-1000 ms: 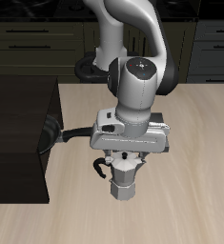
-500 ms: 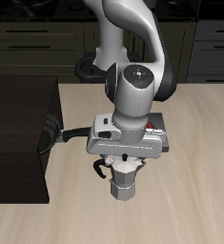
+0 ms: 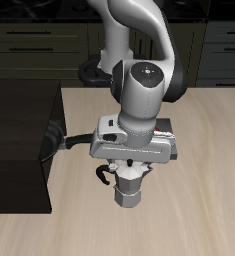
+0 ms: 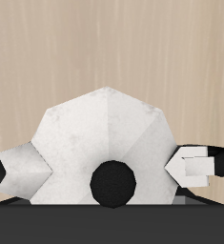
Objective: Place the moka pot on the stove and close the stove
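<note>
While the gripper [image 3: 129,166] sits directly over the moka pot [image 3: 128,187], its fingers are pinching the pot's top — the pot's lid [image 4: 106,141] with its black knob [image 4: 114,183] fills the wrist view, pale wooden table [image 3: 204,190] beneath.

Arm reaching forward from base, wrist pointing straight down over table. Gripper [image 3: 129,172] hanging vertical, fingers closing around moka pot [image 3: 128,187] top, gripping it from above.
</note>
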### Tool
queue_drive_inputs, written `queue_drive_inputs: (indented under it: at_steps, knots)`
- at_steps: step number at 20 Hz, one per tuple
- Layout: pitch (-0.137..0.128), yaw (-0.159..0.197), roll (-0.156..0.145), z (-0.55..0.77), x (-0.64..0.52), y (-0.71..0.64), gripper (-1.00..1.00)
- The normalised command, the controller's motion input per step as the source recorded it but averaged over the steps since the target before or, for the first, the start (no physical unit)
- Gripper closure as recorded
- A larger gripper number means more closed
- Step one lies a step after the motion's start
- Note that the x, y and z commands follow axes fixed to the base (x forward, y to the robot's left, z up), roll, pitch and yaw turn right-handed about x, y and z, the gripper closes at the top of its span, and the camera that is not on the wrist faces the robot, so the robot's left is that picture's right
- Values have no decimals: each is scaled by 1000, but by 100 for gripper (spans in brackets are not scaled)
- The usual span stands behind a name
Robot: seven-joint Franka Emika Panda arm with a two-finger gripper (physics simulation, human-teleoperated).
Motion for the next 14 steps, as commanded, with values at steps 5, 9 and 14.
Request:
queue_drive_inputs:
  at_steps: [5,9,14]
  knots:
    - [-35,19,3,214,-46,-20,100]
    - [-44,-4,4,360,-125,20,100]
    - [-30,-2,29,321,-261,71,100]
